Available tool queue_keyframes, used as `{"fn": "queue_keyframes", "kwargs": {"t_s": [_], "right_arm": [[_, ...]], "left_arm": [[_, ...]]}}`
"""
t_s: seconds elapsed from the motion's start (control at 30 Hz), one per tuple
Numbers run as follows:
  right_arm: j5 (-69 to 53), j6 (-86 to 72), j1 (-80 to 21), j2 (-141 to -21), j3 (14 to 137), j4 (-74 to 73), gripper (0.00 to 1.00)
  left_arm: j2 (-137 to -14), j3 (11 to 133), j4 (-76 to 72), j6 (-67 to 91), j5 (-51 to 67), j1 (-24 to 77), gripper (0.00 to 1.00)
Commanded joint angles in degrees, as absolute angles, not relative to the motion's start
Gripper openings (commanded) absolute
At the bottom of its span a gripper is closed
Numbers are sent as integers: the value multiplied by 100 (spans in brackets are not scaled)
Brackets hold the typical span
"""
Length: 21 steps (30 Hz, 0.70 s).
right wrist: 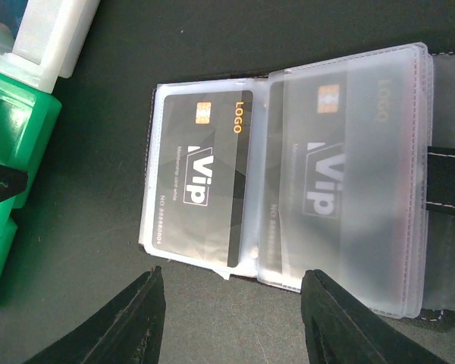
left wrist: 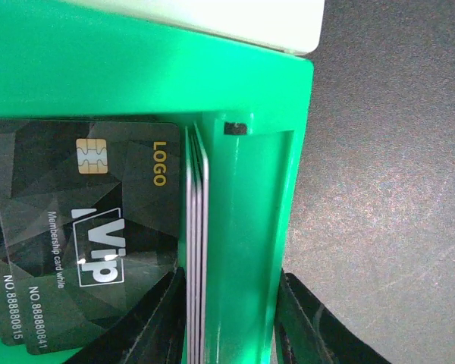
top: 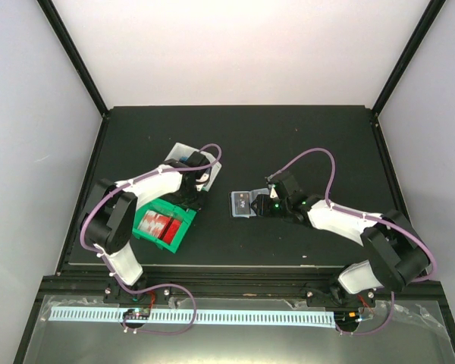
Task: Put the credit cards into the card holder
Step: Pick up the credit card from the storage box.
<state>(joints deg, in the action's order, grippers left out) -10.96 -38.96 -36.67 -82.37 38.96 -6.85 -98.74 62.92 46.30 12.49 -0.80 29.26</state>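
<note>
The card holder point(right wrist: 288, 174) lies open on the dark mat, and its clear sleeves hold black VIP cards point(right wrist: 205, 152). In the top view it point(top: 243, 203) lies mid-table. My right gripper point(right wrist: 233, 284) stands open just short of its near edge, with nothing between the fingers point(right wrist: 148, 318). Several credit cards point(left wrist: 196, 250) stand on edge against the inside of the green tray's wall point(left wrist: 243, 227). More black cards point(left wrist: 83, 220) lie flat beside them. My left gripper point(left wrist: 231, 303) straddles that wall, one finger against the cards and the other against the wall's outer side.
The green tray point(top: 145, 224) holds red cards point(top: 164, 225) in its other compartment. A white tray point(top: 180, 152) sits right behind it and shows at the right wrist view's top left point(right wrist: 61, 30). The holder's black snap strap point(right wrist: 447, 178) points away from the trays.
</note>
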Motion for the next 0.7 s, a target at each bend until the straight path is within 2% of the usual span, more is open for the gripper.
{"fn": "queue_keyframes", "kwargs": {"t_s": [0.0,0.67], "right_arm": [[-974,-3902,-3708,-8269,3990,-633,51],[-994,-3924,-3703,-8308,3939,-573,51]], "left_arm": [[-9629,6557,4724,1153,62,2939,32],[-9300,6398,4791,1152,88,2944,33]]}}
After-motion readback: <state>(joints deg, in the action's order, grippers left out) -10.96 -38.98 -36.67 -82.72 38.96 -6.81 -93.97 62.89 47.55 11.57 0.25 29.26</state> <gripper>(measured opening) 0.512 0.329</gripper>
